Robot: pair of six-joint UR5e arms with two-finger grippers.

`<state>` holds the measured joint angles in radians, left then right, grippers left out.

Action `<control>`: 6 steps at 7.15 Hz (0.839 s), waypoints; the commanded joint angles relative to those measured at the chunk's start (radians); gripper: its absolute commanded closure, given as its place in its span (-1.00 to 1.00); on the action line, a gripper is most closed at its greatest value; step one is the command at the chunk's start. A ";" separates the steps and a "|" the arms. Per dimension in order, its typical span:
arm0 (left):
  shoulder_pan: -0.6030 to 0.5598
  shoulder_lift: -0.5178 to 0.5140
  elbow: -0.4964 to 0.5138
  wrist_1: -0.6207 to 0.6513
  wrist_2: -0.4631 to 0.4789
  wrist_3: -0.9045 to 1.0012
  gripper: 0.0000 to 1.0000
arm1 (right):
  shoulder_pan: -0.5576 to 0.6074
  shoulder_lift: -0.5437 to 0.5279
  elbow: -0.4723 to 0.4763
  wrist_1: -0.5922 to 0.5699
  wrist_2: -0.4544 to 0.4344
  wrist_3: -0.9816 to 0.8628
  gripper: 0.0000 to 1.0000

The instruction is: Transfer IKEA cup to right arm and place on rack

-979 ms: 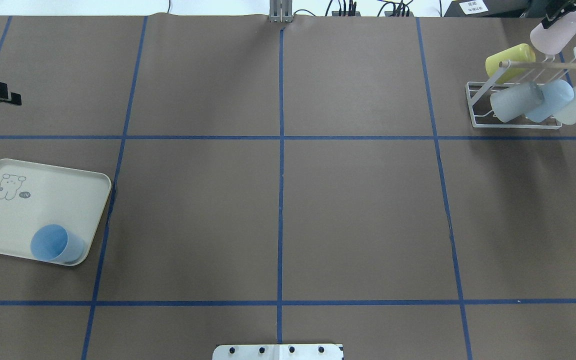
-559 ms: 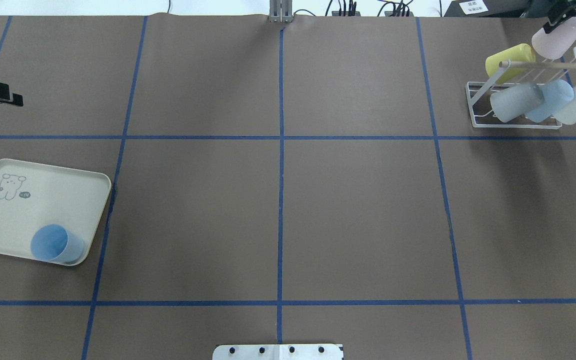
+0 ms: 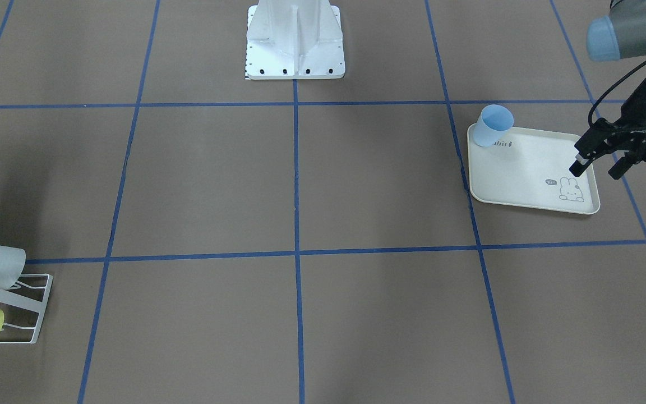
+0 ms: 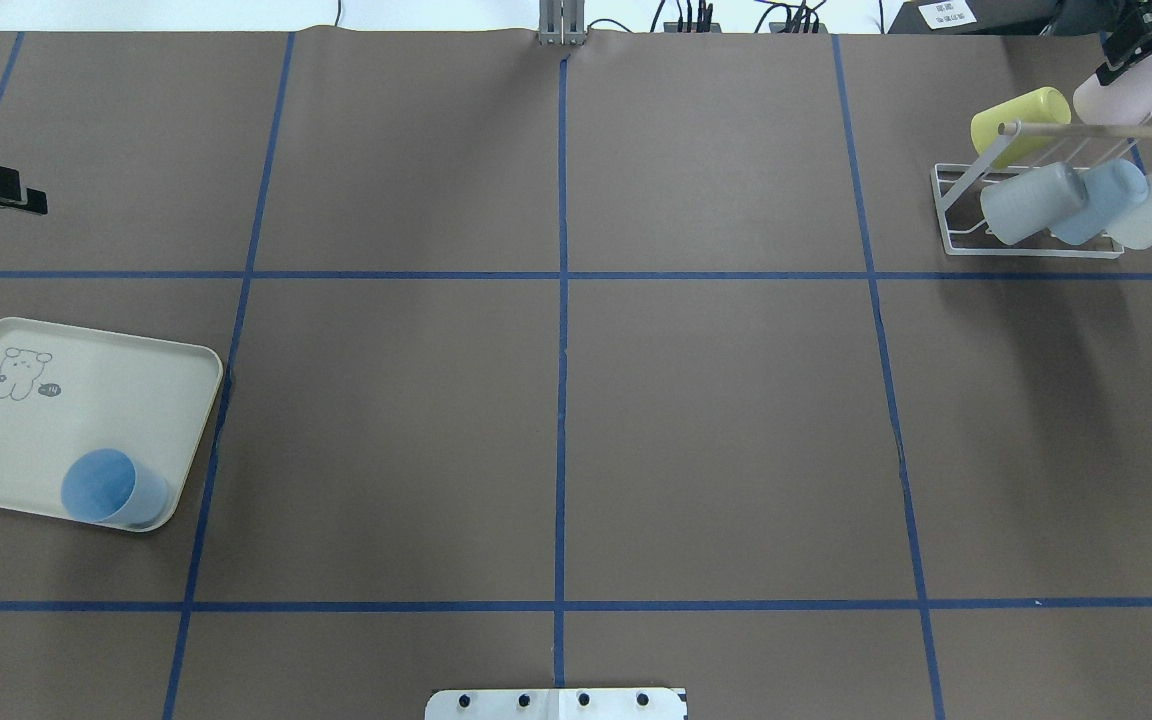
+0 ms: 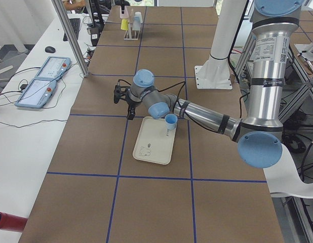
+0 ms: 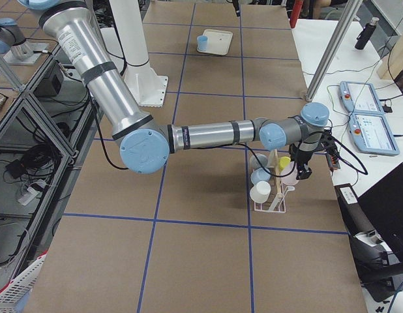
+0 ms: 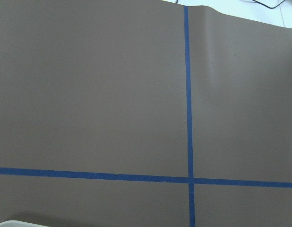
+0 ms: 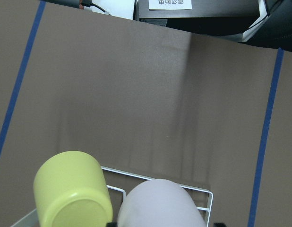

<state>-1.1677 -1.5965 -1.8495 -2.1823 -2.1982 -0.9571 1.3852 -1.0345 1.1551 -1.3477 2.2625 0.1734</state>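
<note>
The right gripper (image 4: 1141,50) pinches the pink cup (image 4: 1116,98) at the rack (image 3: 20,304), in the far right corner of the table (image 4: 716,420). The cup tilts just beside a yellow cup (image 4: 1016,115). We cannot tell whether it sits on a rod. The left gripper (image 3: 598,168) hangs spread and empty near the table's left edge. We find a blue cup (image 3: 493,125) upright in the tray's (image 3: 530,179) near corner.

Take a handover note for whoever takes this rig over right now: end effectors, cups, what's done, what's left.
Left end effector: open, empty, near the tray, apart from the blue cup standing on it.
Right end effector: shut on pink cup at the rack.
Done: four cups hang on rack.
Left: seat and release pink cup; then blue cup pickup, handover, racking.
</note>
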 commanded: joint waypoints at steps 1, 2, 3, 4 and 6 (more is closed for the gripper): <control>-0.001 0.001 -0.008 0.006 -0.002 0.000 -1.00 | 0.000 -0.009 -0.001 -0.001 -0.003 0.000 0.64; 0.000 0.001 -0.011 0.006 -0.002 0.000 -1.00 | -0.005 -0.010 -0.001 -0.002 -0.004 0.006 0.43; 0.000 0.004 -0.011 0.006 -0.002 0.000 -1.00 | -0.024 -0.007 -0.003 -0.002 -0.006 0.011 0.20; 0.000 0.004 -0.011 0.006 -0.002 0.000 -1.00 | -0.031 -0.007 -0.003 -0.002 -0.005 0.012 -0.11; 0.003 0.007 -0.011 0.007 -0.002 0.000 -1.00 | -0.034 -0.007 -0.006 -0.001 -0.004 0.012 -0.99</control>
<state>-1.1664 -1.5910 -1.8606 -2.1757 -2.1997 -0.9572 1.3548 -1.0417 1.1500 -1.3496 2.2579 0.1845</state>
